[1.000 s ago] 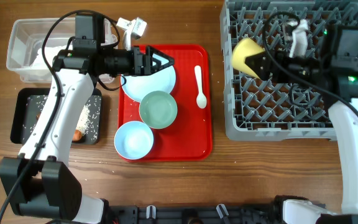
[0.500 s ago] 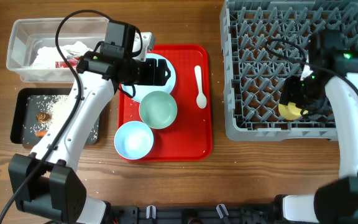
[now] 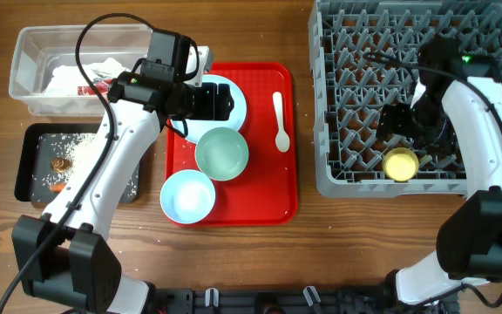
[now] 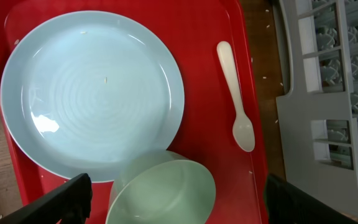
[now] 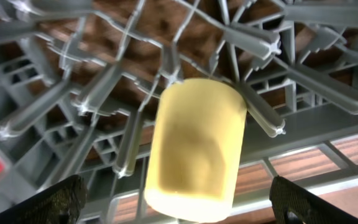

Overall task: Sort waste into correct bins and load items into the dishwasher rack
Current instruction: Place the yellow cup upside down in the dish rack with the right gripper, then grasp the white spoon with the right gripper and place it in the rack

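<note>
The yellow cup (image 3: 401,163) stands among the pegs at the front of the grey dishwasher rack (image 3: 347,179). It also shows in the right wrist view (image 5: 194,143). My right gripper (image 3: 394,122) is open just behind the cup, its fingers (image 5: 179,196) wide apart and off it. My left gripper (image 3: 222,101) is open and empty above the light blue plate (image 3: 237,112). In the left wrist view its fingers (image 4: 176,185) hang over the pale green bowl (image 4: 163,190), with the plate (image 4: 92,93) and the white spoon (image 4: 235,93) beyond.
The red tray (image 3: 268,196) holds the plate, the green bowl (image 3: 221,153), a light blue bowl (image 3: 187,196) and the spoon (image 3: 280,122). The clear tub (image 3: 26,52) holds tissue (image 3: 70,77) and a red wrapper (image 3: 85,90). The black tray (image 3: 31,135) holds rice (image 3: 81,148) and a brown lump (image 3: 59,163).
My right gripper carried the yellow cup from the rack's far left to its front, let go and drew back. My left arm shifted over the plate, then held still.
</note>
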### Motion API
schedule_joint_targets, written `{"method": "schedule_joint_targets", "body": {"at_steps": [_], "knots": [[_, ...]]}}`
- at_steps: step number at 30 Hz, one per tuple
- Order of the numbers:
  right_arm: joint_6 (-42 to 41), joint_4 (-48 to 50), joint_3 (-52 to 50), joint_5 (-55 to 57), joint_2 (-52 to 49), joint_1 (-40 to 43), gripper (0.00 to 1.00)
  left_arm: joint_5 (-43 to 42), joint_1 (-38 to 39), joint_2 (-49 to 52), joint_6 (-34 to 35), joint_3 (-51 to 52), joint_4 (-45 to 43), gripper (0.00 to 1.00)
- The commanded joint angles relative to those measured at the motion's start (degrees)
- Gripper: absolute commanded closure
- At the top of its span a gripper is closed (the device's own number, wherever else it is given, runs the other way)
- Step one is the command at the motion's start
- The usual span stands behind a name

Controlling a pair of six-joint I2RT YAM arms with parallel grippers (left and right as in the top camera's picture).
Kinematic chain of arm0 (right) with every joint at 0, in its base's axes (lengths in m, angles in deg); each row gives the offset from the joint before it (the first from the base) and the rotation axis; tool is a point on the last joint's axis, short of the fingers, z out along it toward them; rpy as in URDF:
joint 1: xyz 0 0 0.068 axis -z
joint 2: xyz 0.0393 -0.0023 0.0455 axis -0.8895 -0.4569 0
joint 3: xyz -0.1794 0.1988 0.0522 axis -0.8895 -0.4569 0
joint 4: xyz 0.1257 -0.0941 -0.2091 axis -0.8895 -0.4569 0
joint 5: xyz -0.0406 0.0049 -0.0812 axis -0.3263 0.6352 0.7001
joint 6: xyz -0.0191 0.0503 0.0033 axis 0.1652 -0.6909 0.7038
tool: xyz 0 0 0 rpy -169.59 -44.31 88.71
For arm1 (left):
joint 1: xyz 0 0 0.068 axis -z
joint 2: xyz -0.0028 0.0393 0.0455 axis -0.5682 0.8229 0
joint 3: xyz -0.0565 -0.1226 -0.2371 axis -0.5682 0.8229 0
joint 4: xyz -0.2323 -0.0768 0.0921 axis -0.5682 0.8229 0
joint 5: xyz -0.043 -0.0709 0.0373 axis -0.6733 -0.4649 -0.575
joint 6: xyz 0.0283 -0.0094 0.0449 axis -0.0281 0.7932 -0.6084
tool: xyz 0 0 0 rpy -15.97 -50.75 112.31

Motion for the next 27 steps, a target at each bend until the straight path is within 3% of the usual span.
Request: {"method": "schedule_joint_targets", "body": {"at_steps": [1,5,11,16,21,27], "knots": [[1.5,-2.6,9.8,-3.3,1.0,0.2,0.03,0.9,0.3,0.8,-0.3,0.0,0.1,0.12],[3.1,-3.2,17.4,-6.7,3.6,-2.2,0.04,0.9,0.4,0.8,-0.3,0.0,0.1,0.12],[2.6,2.4,17.4,-11.8,3.8,-8.6,0.10,0.9,1.7,0.8,0.2,0.0,-0.6,0.12],[-2.5,11.6,17.4,-9.7,1.5,-20.3,0.17,2.9,-3.5,0.7,10.6,0.0,0.5,0.12],[-5.0,17.7,17.4,-5.4,-6.3,-27.7,0.22,2.9,-11.9,0.7,14.9,0.0,3.1,0.09],[-4.7,23.4,17.4,-4.4,-18.5,-31.7,0.35,2.9,-14.1,0.7,14.9,0.0,4.6,0.03]]}}
